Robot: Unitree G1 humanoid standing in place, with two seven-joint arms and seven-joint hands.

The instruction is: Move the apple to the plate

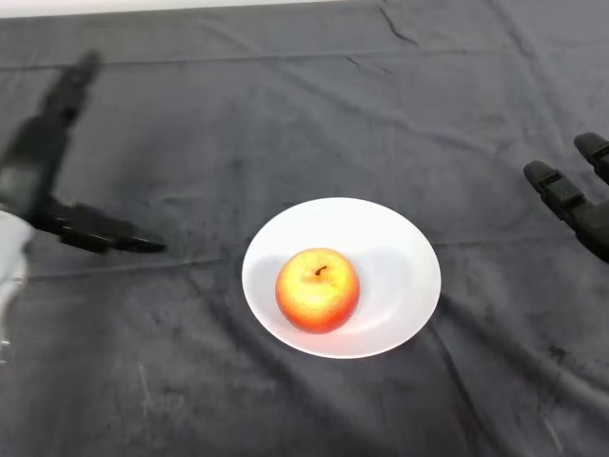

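A red and yellow apple (pixel 318 289) sits upright, stem up, on the left half of a white plate (pixel 404 276) near the middle of the dark cloth. My left hand (pixel 43 157) hovers at the far left, well away from the plate. Its fingers stretch straight up toward the back and its thumb (pixel 109 234) points right toward the plate. The hand is open and holds nothing.
Black fingers of another hand (pixel 571 200) show at the right edge, level with the plate's top. The dark wrinkled cloth (pixel 304 114) covers the whole table, and a pale strip runs along the far edge.
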